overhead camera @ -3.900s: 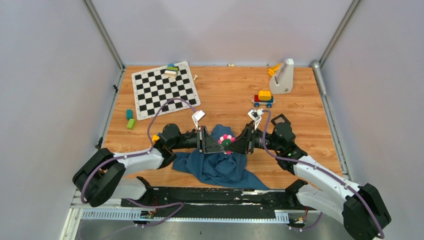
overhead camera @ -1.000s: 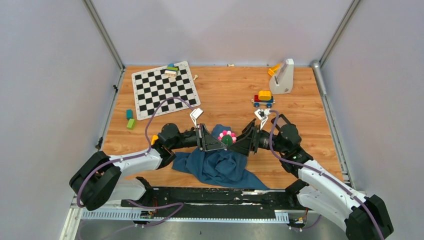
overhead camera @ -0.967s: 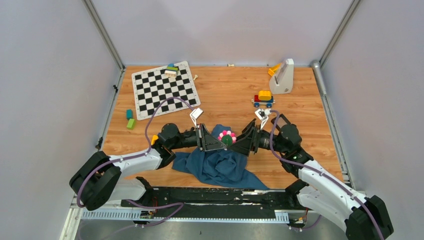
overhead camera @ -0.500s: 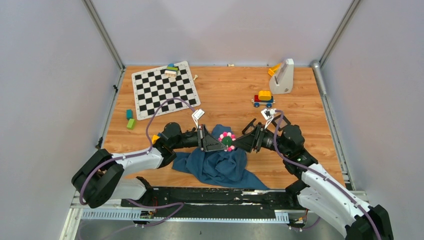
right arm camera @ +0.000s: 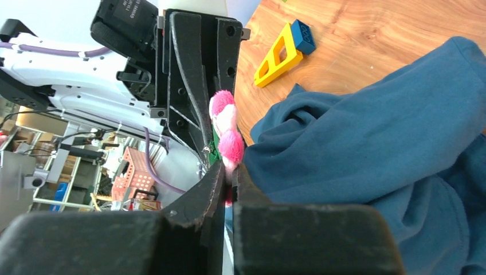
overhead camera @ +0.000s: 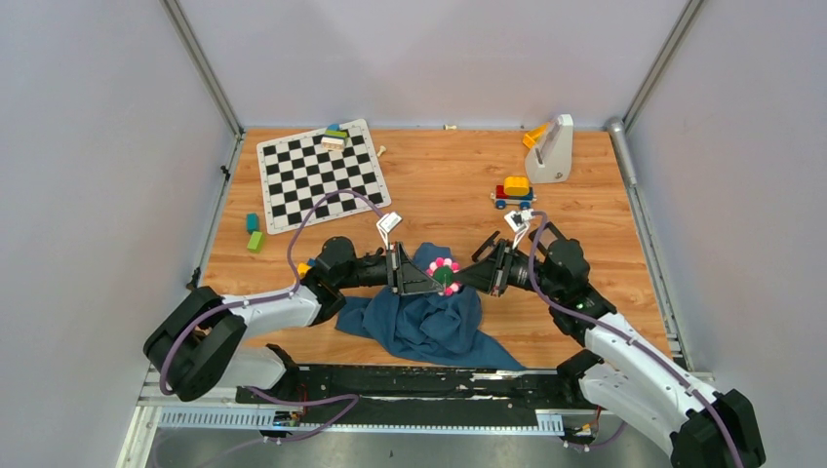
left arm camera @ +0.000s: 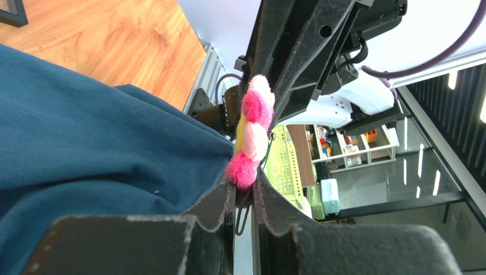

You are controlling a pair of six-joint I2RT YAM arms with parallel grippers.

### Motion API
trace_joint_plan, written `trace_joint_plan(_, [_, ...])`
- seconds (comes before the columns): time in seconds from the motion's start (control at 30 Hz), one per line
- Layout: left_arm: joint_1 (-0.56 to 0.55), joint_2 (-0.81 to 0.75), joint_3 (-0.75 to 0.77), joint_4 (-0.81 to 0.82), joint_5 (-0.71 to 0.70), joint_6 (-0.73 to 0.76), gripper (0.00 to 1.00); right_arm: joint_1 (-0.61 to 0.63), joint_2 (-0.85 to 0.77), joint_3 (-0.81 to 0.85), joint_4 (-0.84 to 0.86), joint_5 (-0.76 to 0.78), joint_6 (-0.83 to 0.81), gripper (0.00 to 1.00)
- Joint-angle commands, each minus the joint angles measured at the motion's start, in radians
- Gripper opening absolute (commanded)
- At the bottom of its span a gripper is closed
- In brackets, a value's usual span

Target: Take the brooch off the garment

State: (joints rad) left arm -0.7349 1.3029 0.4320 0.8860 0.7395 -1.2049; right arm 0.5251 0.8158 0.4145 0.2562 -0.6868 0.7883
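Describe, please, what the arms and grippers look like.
The left arm and right arm have white shells, black joints and a looping purple cable each. The left gripper and right gripper are black, with flat tapering fingers.

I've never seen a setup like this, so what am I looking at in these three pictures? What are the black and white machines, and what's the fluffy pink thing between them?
These are two robot arms bolted at the near edge of a wooden table. The wide picture looks down from above. The other two come from a small camera on each wrist, so each arm's own black fingers show up close. On the table lie a chessboard, a toy car, green blocks and a crumpled blue garment. The pink thing is a flower brooch held above the garment. The left gripper and right gripper both appear closed on it, one from each side.
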Motion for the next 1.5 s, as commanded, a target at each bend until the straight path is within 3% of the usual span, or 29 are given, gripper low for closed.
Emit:
trace_joint_plan(0.0, [0.001, 0.01, 0.04, 0.058, 0.004, 0.02, 0.16, -0.001, -0.019, 0.088, -0.068, 0.045, -0.043, 0.0])
trace_joint_plan(0.1, [0.008, -0.012, 0.029, 0.032, -0.029, 0.048, 0.36, 0.0, -0.065, 0.196, -0.329, 0.237, -0.115, 0.0])
trace_joint_plan(0.2, [0.012, -0.088, 0.035, -0.145, -0.067, 0.156, 0.52, -0.001, -0.111, 0.318, -0.6, 0.452, -0.19, 0.0])
trace_joint_plan(0.37, [0.012, -0.237, 0.094, -0.605, -0.211, 0.368, 0.58, -0.001, -0.151, 0.43, -0.897, 0.841, -0.241, 0.0])
trace_joint_plan(0.47, [0.012, -0.302, 0.133, -0.747, -0.279, 0.461, 0.58, 0.001, -0.112, 0.456, -1.01, 1.035, -0.248, 0.0])
trace_joint_plan(0.57, [0.01, -0.322, 0.163, -0.866, -0.322, 0.514, 0.57, 0.001, 0.041, 0.518, -1.13, 1.164, -0.211, 0.0])
trace_joint_plan(0.73, [0.008, -0.366, 0.177, -0.958, -0.397, 0.567, 0.57, 0.022, 0.286, 0.638, -1.267, 1.242, -0.154, 0.0])
trace_joint_plan(1.03, [0.008, -0.413, 0.176, -1.007, -0.446, 0.601, 0.57, 0.033, 0.553, 0.711, -1.247, 1.276, -0.117, 0.0])
trace_joint_plan(1.47, [0.008, -0.407, 0.16, -0.999, -0.421, 0.6, 0.57, 0.034, 0.747, 0.783, -1.133, 1.175, -0.123, 0.0])
